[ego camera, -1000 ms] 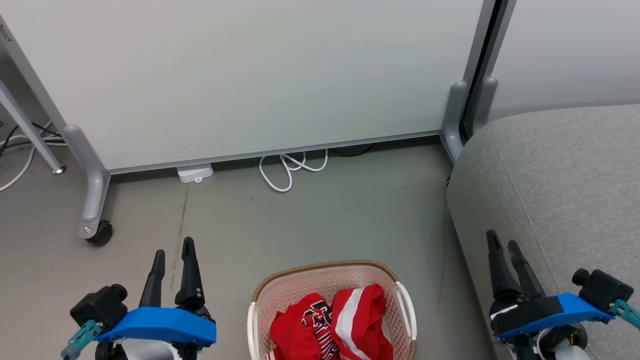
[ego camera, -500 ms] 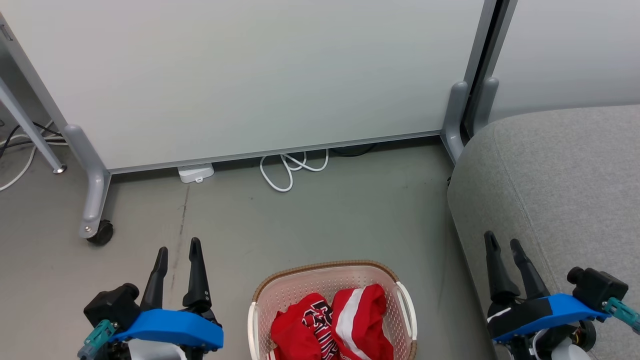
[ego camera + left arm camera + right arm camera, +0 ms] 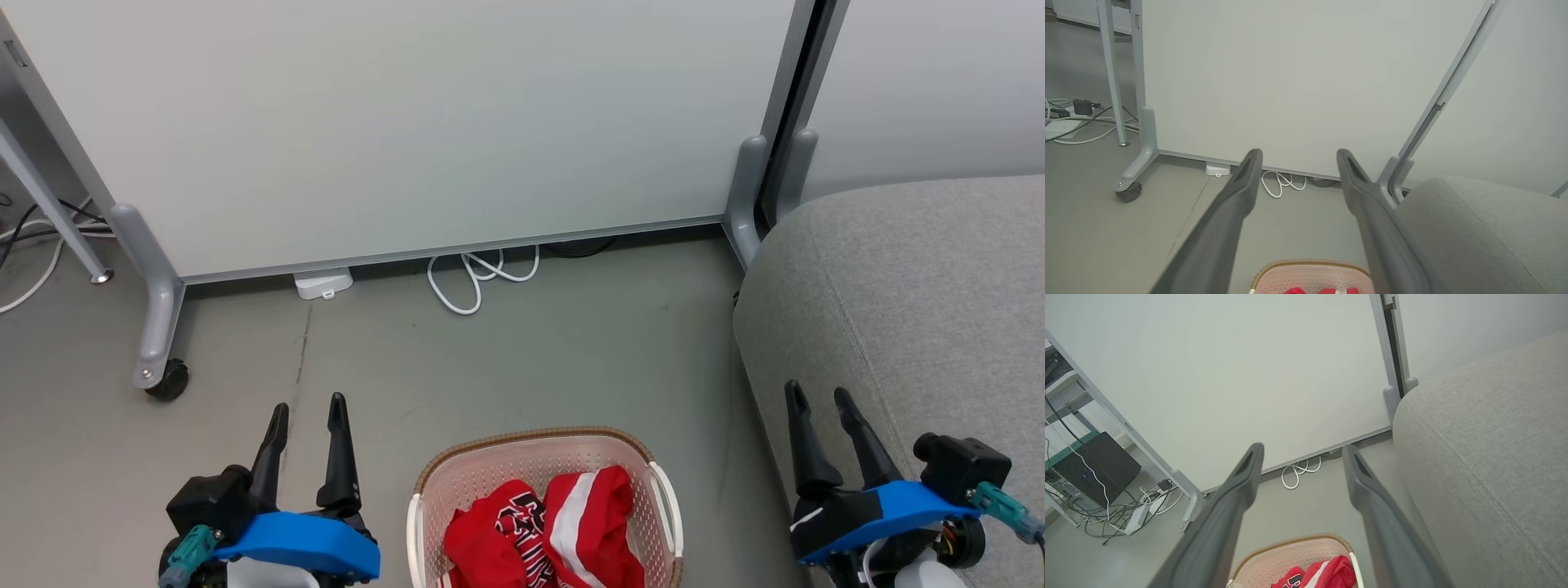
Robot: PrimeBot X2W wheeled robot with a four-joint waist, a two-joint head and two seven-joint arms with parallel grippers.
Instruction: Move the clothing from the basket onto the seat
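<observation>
Now, on the grey floor (image 3: 522, 359), at the lower edge of the head view: the basket (image 3: 535, 434), upright, with the clothing (image 3: 543, 535) crumpled inside, red with a white stripe and black-and-white letters. Just right of the basket, near but apart: the seat (image 3: 914, 302), large and grey, with a seam along its rounded edge. Left gripper (image 3: 308, 406): hangs above the floor at the left of the basket, jaws spread wide, nothing between them. Right gripper (image 3: 815, 390): hangs at the left edge of the seat, jaws wide apart as well, also with no thing in hold. Behind, a pale partition panel (image 3: 408, 122) on a castor wheel (image 3: 167, 380), and a white cable (image 3: 478, 278) looped on the floor below its lower edge.
</observation>
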